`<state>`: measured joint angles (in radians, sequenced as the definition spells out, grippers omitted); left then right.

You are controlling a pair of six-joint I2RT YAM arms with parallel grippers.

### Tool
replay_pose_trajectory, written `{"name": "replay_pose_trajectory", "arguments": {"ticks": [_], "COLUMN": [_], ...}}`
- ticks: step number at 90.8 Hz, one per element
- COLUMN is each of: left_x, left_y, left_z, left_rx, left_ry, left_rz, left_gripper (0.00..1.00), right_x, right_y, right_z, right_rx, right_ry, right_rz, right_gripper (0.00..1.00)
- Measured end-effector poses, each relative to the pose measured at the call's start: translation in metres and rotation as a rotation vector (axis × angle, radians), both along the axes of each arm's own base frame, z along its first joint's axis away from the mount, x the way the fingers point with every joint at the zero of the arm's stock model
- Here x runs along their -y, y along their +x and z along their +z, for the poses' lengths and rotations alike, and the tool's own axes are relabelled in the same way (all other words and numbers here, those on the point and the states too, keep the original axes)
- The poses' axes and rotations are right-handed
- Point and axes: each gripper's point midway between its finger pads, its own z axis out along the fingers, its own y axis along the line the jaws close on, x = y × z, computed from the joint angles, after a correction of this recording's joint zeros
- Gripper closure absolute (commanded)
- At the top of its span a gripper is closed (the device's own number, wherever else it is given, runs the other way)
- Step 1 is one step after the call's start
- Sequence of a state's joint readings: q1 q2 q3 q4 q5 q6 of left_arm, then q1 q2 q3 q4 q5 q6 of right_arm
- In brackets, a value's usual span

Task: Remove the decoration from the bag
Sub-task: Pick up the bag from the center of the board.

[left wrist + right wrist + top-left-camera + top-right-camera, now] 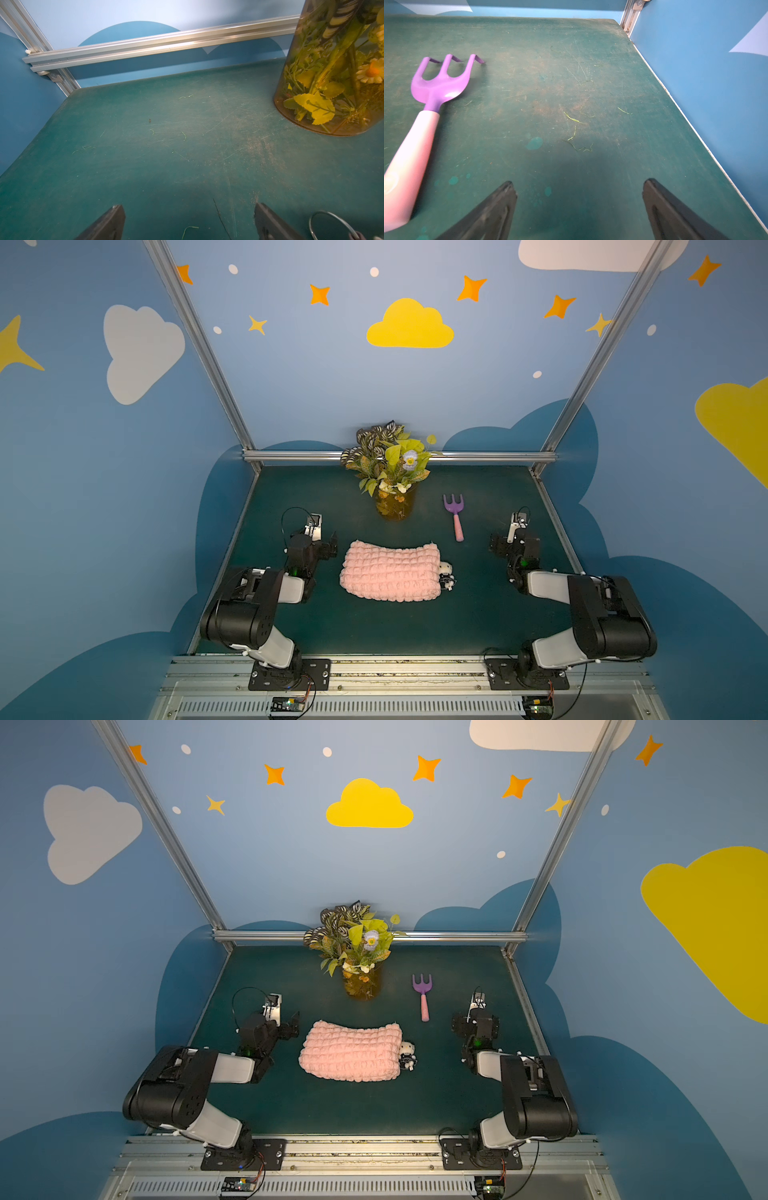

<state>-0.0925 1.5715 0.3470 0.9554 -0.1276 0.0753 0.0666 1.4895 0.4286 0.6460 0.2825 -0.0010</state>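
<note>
The bag (390, 570) (351, 1052), a pink bumpy knitted pouch, lies flat mid-table in both top views. The decoration (446, 574) (407, 1054), a small white plush charm with dark parts, lies against the bag's right end and touches it. My left gripper (322, 537) (190, 206) is open just left of the bag's far-left corner, low over bare mat, holding nothing. My right gripper (509, 541) (579, 182) is open well to the right of the bag, with only mat between its fingers. Neither wrist view shows the decoration.
An amber vase of leaves (395, 506) (332, 83) stands behind the bag. A purple-and-pink toy fork (455, 514) (425, 116) lies between the vase and my right gripper. A thin metal ring (330, 225) lies beside my left gripper. Aluminium rails (399, 456) edge the mat.
</note>
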Motion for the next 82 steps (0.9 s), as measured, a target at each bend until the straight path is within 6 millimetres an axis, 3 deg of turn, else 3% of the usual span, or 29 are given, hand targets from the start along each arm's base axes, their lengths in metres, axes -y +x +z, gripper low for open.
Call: {"name": "replay_pose_trajectory", "arguments": {"ticks": [9,18,24,35,42,55,68,82], "left_x": [-0.002,-0.005,-0.008,-0.015,-0.019,-0.022,-0.012,0.016], "left_y": [-0.001,-0.003,-0.001,0.001,-0.002,-0.014,-0.033,-0.052], "left_z": [0.001,0.011,0.026,0.058,0.077,0.119,0.167,0.187], "left_rx": [-0.002,0.001,0.023,0.065,0.070,0.066,0.075,0.007], "left_ry": [0.008,0.017,0.020,0.012,-0.010,-0.126,-0.308,-0.442], "left_rz": [0.017,0.040,0.061,0.119,0.153,0.210,0.199,0.111], "left_gripper": [0.00,0.00,0.00,0.00,0.00,0.00,0.00,0.00], "right_x": [0.001,-0.001,-0.003,-0.005,-0.004,-0.015,-0.047,-0.089], "right_y": [-0.001,-0.003,0.001,0.009,0.004,-0.019,-0.037,-0.055], "right_z": [0.003,0.019,0.044,0.109,0.132,0.122,0.107,0.095], "right_rx": [0.007,0.001,-0.001,0.063,0.087,0.014,-0.106,-0.240], "right_ry": [0.017,0.029,0.054,0.169,0.286,0.468,0.604,0.707], "right_rz": [-0.011,-0.008,-0.006,-0.056,-0.118,-0.146,-0.054,0.062], "right_gripper": [0.02,0.02,0.02,0.02,0.02,0.02,0.02,0.02]}}
